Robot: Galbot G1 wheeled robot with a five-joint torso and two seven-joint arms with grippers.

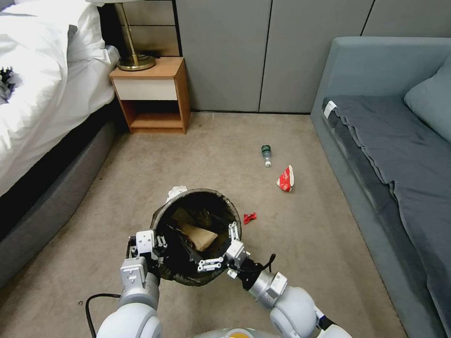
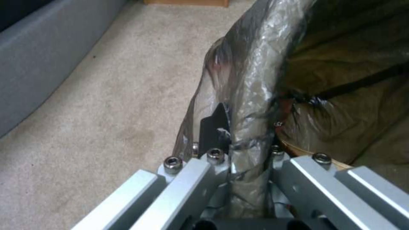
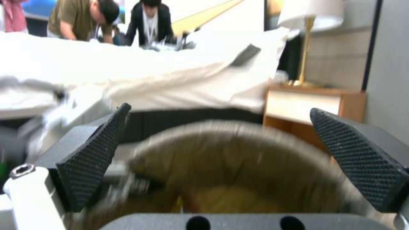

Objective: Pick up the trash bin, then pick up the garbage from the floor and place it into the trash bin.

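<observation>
Brown paper (image 1: 203, 237) lies in the bin (image 1: 188, 199). Left pincer (image 1: 149, 244) clamps its rim; right pincer (image 1: 224, 248) gapes empty. Bottle (image 1: 266, 154), wrappers (image 1: 285, 179) remain.

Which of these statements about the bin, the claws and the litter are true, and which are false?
1. The left claw grips the rim of the bin. True.
2. The right claw is shut on a wrapper. False: it is open, over the bin's mouth, holding nothing.
3. A brown paper bag lies inside the bin. True.
4. The bottle is in the bin. False: it lies on the carpet, toward the sofa.
5. A red carton lies on the carpet near the bottle. True.
6. The bin stands on the nightstand. False: it is over the carpet, held by the left claw.
</observation>
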